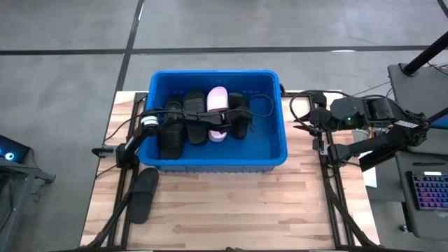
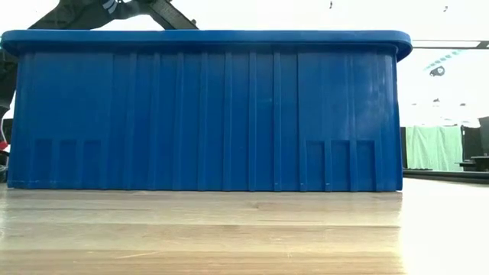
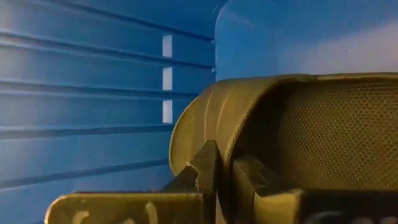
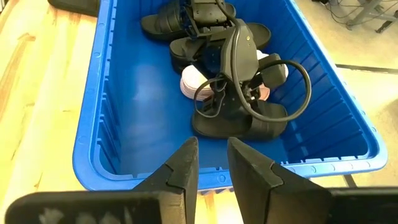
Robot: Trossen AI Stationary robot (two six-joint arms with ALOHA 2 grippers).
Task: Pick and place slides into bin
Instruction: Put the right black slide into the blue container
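L claw (image 1: 234, 117) inside the bin (image 1: 280, 150), clamped on a black slide (image 3: 298, 130).

Bin sits mid-table (image 1: 231, 210) w/ several black slides plus a pale pink one (image 1: 218, 105) piled toward its L half. One more black slide (image 1: 143, 194) lies on the table just outside the bin's near L corner. R claw (image 4: 208, 168) waits outside the bin's R side, fingers a narrow gap apart, holding nothing.

Lighting: even, bright overhead. Low view: background blown out white, glare on the tabletop (image 2: 229, 229). Left wrist view: close surfaces soft, out of focus.
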